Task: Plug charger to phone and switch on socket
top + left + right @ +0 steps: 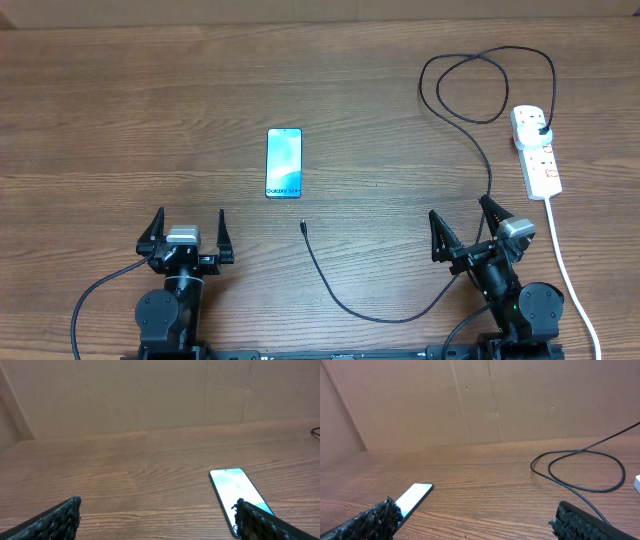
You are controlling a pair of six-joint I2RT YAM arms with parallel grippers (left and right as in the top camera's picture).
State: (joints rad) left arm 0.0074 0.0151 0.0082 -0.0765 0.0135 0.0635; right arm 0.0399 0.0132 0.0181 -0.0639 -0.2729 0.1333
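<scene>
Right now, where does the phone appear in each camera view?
Overhead: the phone lies near the centre, slightly left.
Left wrist: lower right.
Right wrist: lower left.
Shared landmark: the charger, looping right of the phone in overhead and right wrist, a sliver at left wrist's right edge.

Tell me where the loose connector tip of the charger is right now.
In the overhead view, the connector tip lies on the table just below the phone, on the robot's side of it and slightly to its right.
</scene>
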